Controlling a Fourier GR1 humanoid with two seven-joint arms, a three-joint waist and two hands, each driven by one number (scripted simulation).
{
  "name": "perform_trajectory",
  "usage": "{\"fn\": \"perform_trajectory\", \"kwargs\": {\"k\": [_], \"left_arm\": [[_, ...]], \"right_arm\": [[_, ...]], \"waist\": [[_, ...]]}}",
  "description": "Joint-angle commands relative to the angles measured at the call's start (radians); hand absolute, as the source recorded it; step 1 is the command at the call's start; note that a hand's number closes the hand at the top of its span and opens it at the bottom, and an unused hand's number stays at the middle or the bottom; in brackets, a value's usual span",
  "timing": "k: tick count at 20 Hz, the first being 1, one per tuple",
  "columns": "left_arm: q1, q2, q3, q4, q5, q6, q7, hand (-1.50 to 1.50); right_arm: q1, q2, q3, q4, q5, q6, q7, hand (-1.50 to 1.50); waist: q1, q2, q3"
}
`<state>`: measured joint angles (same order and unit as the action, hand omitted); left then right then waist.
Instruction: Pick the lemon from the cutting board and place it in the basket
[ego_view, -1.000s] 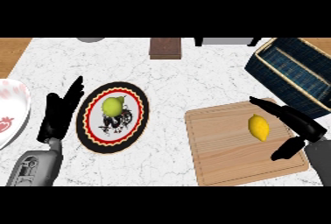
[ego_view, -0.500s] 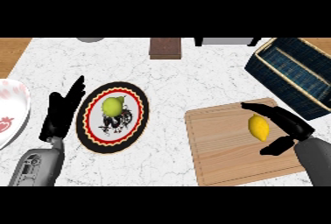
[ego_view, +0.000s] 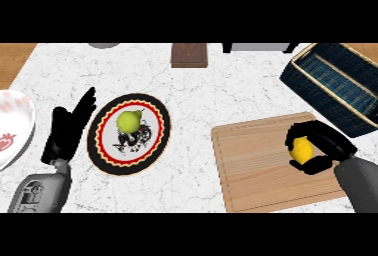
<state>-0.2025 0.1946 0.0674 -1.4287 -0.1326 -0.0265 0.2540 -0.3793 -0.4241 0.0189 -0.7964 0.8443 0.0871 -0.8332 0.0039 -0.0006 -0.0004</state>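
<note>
right robot hand (ego_view: 330, 144) curled round the oval yellow lemon (ego_view: 300, 149) — over the grainy wooden cutting board (ego_view: 252, 170)

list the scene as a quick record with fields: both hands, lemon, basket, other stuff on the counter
right hand: fingers curled round the lemon, over the board's right part
left hand: open, fingers straight, resting beside the patterned plate's left rim
lemon: yellow, inside the right hand, over the cutting board
cutting board: wooden, lower right of the counter
basket: dark blue, upper right, beyond the board; lemon not in it
patterned plate: centre left, holds a green pear
white plate: partly in view at left edge
brown block: top centre
</note>
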Motion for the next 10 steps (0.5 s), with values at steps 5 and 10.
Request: {"fn": "perform_trajectory", "kwargs": {"k": [5,10], "left_arm": [[-0.009,-0.009,0.01,0.009,-0.001,0.015,0.003,0.0],[-0.05,-0.005,0.032,0.117,-0.013,0.024,-0.048,0.0]], "right_arm": [[-0.013,0.022,0.229,-0.24,0.308,-0.008,0.362,1.5],[0.074,0.056,0.3,-0.572,0.352,0.125,0.512,1.5]], "waist": [[-0.017,-0.013,-0.005],[-0.033,-0.005,-0.002]]}}
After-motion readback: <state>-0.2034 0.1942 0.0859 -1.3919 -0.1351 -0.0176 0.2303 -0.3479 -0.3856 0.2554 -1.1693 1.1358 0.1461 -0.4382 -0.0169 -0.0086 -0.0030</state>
